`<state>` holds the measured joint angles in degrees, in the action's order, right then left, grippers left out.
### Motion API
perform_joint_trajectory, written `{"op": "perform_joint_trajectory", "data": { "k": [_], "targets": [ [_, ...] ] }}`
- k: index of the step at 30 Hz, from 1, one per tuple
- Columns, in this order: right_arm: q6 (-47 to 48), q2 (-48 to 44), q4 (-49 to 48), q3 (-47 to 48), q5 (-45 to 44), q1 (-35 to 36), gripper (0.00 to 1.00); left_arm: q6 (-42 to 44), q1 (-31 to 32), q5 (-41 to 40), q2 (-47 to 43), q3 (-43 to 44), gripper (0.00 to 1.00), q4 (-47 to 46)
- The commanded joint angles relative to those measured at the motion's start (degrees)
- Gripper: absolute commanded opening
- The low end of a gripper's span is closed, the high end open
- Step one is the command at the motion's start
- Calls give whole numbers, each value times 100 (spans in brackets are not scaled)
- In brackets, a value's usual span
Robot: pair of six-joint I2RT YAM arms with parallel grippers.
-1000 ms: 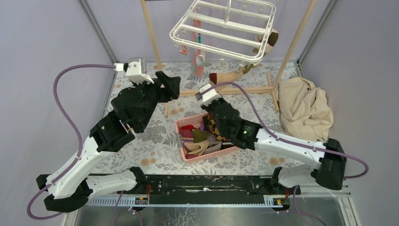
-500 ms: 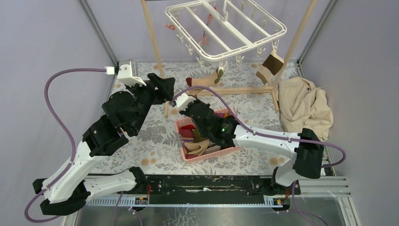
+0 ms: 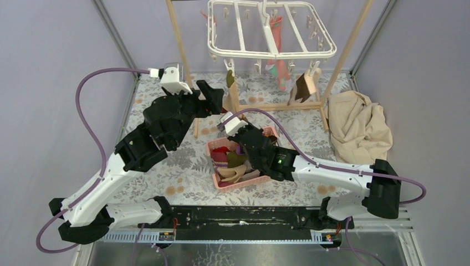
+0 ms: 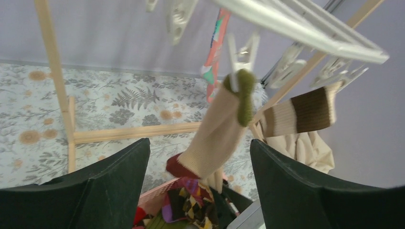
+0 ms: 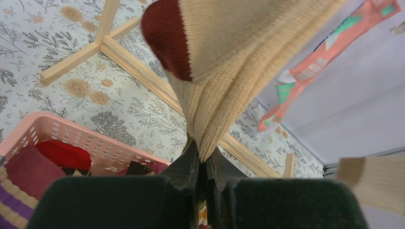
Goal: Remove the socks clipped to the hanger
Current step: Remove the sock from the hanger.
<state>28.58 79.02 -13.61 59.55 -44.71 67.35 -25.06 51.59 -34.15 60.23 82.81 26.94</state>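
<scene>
The overhead camera looks down from high behind the near edge across the whole table (image 3: 166, 166). The left wrist view tilts up towards the far edge, under the hanger (image 4: 305, 29); the right wrist view sits hard against the tan sock (image 5: 248, 47) both share.

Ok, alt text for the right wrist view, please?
The right tool pinches the lower end of a beige sock with a dark red patch. A pink basket sits below left; a coral sock hangs behind.
</scene>
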Motion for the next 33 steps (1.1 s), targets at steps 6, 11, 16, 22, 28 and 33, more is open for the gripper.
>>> {"op": "perform_joint_trajectory", "data": {
  "k": [6, 11, 16, 22, 28, 33],
  "targets": [
    [119, -239, -531, -14, -256, 24, 0, 159, -18, 188, 458, 713, 99, -393],
    [100, -272, -531, -5, -231, 24, 0, 209, -27, 173, 695, 872, 99, -465],
    [60, -300, -507, -5, -215, 26, 0, 124, -297, 317, 849, 987, 99, -461],
    [8, -278, -495, 12, -203, 32, 0, -98, -742, 791, 1087, 1155, 96, -480],
    [-19, -256, -501, 22, -204, 32, 0, -105, -886, 1130, 1446, 1558, 87, -462],
    [-41, -247, -510, 13, -186, 32, 0, -100, -955, 1433, 1685, 1781, 81, -484]
  ]
}}
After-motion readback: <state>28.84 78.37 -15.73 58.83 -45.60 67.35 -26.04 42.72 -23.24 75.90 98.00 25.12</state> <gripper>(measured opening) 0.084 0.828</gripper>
